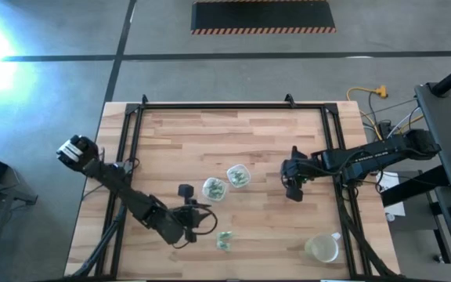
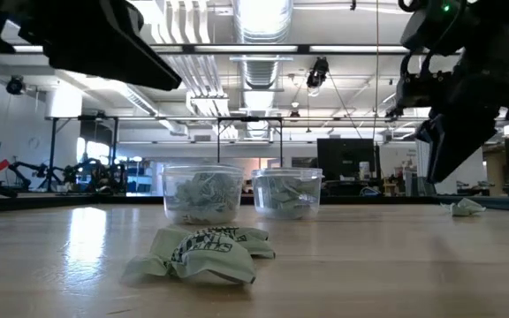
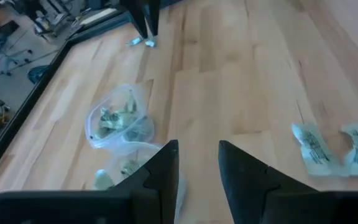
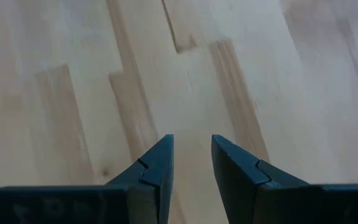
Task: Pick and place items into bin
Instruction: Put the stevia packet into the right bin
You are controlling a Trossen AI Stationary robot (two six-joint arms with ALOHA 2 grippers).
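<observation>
Two small clear tubs [image 1: 214, 188] [image 1: 238, 176] stand side by side mid-table, each with pale green-and-white items inside; the low view shows them as tubs [image 2: 203, 193] [image 2: 287, 192]. Loose crumpled items [image 1: 225, 240] lie on the wood near the front edge, large in the low view [image 2: 201, 252]. My left gripper [image 1: 207, 209] hovers open just before the nearer tub [image 3: 129, 168], nothing between its fingers [image 3: 197, 155]. My right gripper [image 1: 294, 190] hangs open over bare wood [image 4: 191, 149], right of the tubs. One small item [image 3: 143, 42] lies by it.
A yellowish-white mug [image 1: 322, 248] stands at the front right corner. A black frame [image 1: 210, 106] runs along the table's far and side edges. Bare wood lies between the tubs and the right gripper and across the far half.
</observation>
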